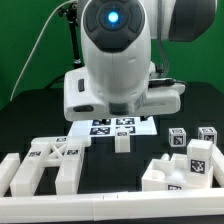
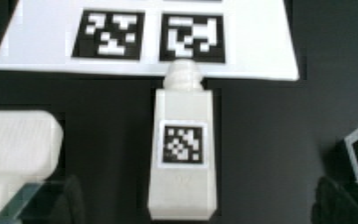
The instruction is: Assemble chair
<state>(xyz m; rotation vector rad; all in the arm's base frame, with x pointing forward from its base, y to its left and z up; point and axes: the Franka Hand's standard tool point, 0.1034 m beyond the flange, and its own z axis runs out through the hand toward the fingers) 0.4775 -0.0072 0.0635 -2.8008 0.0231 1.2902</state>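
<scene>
The arm point(image 1: 118, 50) is showing a smooth, rounded white shell, and a round light point(image 1: 112, 16) is glowing pale blue near its top. A grey collar point(image 1: 186, 18) is ringing the joint toward the exterior view's right. The fingertips point(image 2: 30, 200) are looking dark.

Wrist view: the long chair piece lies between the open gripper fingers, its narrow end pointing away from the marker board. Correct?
No: the wrist view shows the chair piece with its narrow end pointing toward the marker board, not away. It lies within the open gripper.
</scene>
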